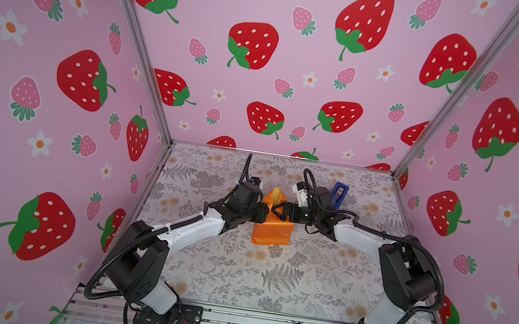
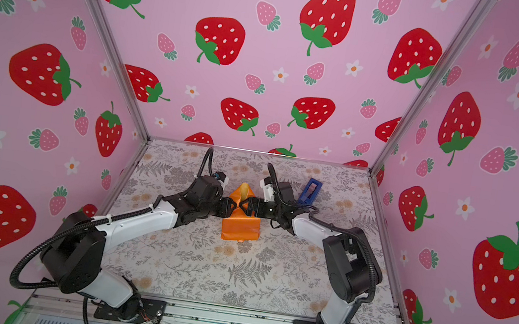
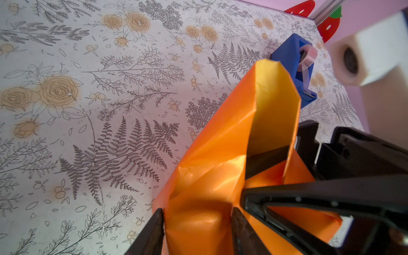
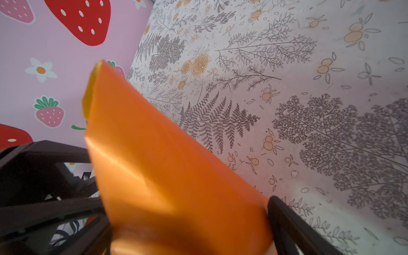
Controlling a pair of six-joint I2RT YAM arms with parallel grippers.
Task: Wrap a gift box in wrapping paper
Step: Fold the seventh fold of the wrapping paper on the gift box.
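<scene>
Near the middle of the table (image 1: 269,275), a little toward its far edge, one orange parcel is noted. The wrapping paper (image 1: 272,229) is folded round it, glossy side out, and the near face is closed. The gift box (image 3: 267,161) is wholly hidden. Only a dark sliver inside the open far end, taken to be a finger of the right gripper, is seen in the left wrist view. At that end a tall flap (image 1: 275,195) is stood upright, and its dull yellow inner side is shown in both top views. The left gripper (image 1: 264,213) is set against the parcel's top from the left side and is closed part-way on a fold of paper, which fills the gap between its fingers (image 3: 154,234). Opposite it, the right gripper (image 1: 278,210) is held with jaws spread wide astride the flap, and no pinch is shown. A blue tape dispenser (image 1: 338,194) is seen near the far edge, right of the middle and apart from the parcel. The step in hand is judged to be the closing of the far end. For the next move, the flap would need to be laid down over that end and creased while the parcel is pinned, with tape likely called for afterwards. The light paper is thought apt to spring back if let go early.
</scene>
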